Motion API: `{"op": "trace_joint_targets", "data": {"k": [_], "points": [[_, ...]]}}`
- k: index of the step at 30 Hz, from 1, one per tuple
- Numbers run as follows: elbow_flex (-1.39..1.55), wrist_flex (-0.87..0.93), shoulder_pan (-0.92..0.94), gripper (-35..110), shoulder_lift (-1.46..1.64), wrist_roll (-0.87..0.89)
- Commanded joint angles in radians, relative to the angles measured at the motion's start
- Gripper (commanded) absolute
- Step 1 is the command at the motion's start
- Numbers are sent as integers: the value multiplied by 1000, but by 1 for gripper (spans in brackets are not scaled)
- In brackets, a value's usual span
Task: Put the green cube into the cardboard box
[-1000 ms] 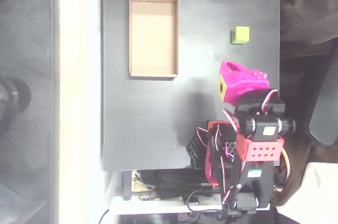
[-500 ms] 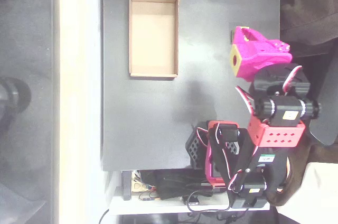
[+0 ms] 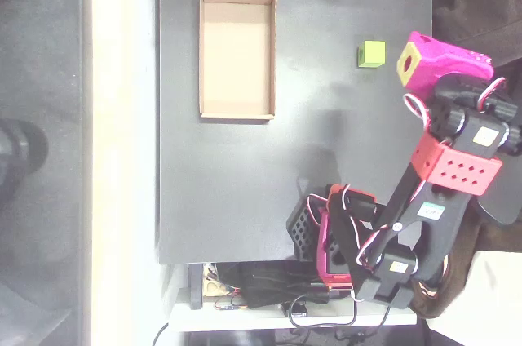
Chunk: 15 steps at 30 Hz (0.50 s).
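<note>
We see the jaws [image 3: 408, 64] at the desk's [image 3: 326, 158] right edge, just right of the green cube [image 3: 371, 54], with bare desk between cube and cardboard box [image 3: 237, 52] far left. We cannot tell how wide the jaws stand; nothing appears held.

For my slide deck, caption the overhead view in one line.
Magenta gripper hovers right of the green cube; cardboard box sits empty.

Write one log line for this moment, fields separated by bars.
gripper: right of cube, jaws unclear | green cube: on table, untouched | cardboard box: empty
</note>
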Motion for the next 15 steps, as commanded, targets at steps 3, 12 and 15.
{"op": "trace_joint_targets", "data": {"k": [3,12,15], "points": [[-49,-3,14,2,-12,63],[-34,-3,12,21,-38,-164],[-44,-3,12,28,-81,-196]]}}
